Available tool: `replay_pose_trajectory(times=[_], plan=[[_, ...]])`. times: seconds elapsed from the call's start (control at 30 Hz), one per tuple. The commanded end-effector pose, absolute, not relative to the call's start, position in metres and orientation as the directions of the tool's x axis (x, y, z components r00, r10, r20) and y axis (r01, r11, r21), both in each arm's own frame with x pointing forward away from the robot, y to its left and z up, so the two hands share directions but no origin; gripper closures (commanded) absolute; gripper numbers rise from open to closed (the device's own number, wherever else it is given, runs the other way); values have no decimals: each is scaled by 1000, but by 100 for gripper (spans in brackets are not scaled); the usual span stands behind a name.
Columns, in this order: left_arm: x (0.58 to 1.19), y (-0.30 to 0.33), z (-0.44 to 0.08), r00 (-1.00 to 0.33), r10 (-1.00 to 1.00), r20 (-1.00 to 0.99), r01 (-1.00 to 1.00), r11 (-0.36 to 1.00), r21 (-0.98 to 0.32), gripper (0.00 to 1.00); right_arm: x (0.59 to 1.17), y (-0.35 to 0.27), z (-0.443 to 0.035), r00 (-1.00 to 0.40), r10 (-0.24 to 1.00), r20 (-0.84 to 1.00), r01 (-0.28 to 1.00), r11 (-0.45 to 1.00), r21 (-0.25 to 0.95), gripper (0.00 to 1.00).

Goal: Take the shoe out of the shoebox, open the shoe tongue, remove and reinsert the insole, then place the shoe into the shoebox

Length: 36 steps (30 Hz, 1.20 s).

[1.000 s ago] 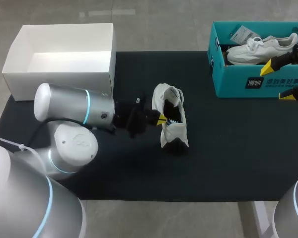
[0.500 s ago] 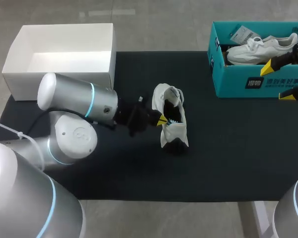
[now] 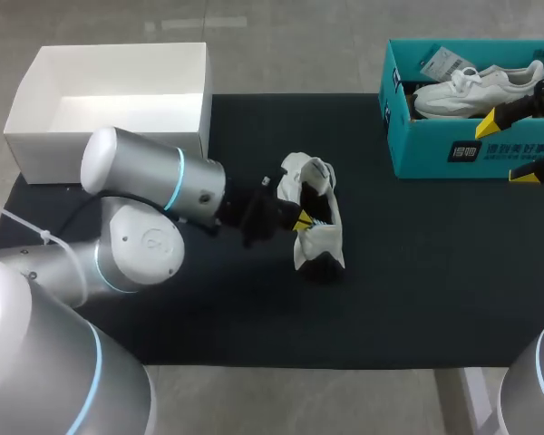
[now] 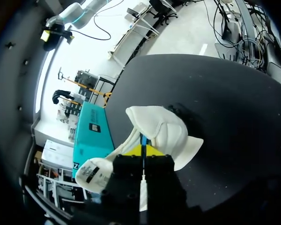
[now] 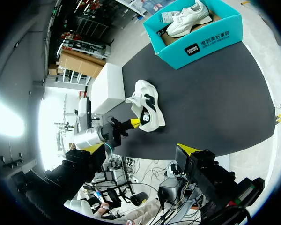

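Note:
A white shoe (image 3: 314,214) lies on the black mat (image 3: 417,272) near its middle, with its tongue and opening spread apart. My left gripper (image 3: 300,220) is shut, its yellow tips pressed together at the shoe's opening. In the left wrist view the left gripper (image 4: 143,151) touches the white upper of the shoe (image 4: 166,131); whether it pinches any fabric is hidden. My right gripper (image 3: 512,147) hangs open at the front of the teal shoebox (image 3: 435,149), holding nothing. The right wrist view shows the shoe (image 5: 146,105) far ahead of the right gripper (image 5: 140,149).
A second white shoe (image 3: 476,89) lies inside the teal shoebox at the back right. An open white box (image 3: 109,100) stands at the back left, partly off the mat. The left arm's forearm (image 3: 154,181) crosses the mat's left half.
The left arm's forearm and elbow have swung right and farther back while its tips stayed at the shoe. The shoe and the right arm have not moved.

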<state>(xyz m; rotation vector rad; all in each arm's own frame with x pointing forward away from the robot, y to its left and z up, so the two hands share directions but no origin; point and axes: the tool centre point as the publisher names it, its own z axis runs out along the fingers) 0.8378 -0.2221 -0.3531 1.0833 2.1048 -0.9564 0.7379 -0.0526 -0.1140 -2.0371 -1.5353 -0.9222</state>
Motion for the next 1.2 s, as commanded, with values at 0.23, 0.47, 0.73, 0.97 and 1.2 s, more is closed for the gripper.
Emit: replay_pose_trajectory(times=[0.23, 0.47, 0.73, 0.97, 1.2], plan=[[840, -225, -343, -481, 546, -686, 873, 376, -312, 100, 739, -51, -114, 170, 672, 721, 953, -298, 53, 0], [835, -223, -333, -449, 601, -662, 892, 344, -293, 100, 739, -51, -114, 170, 672, 721, 953, -298, 53, 0], [834, -213, -319, -365, 714, -598, 931, 269, -246, 100, 739, -51, -114, 170, 672, 721, 953, -298, 53, 0], [850, -205, -314, -142, 860, -490, 986, 80, -145, 100, 739, -51, -114, 170, 672, 721, 953, -298, 53, 0], [856, -206, -317, 75, 926, -370, 996, -86, -13, 100, 739, -51, -114, 170, 672, 721, 953, -298, 53, 0]])
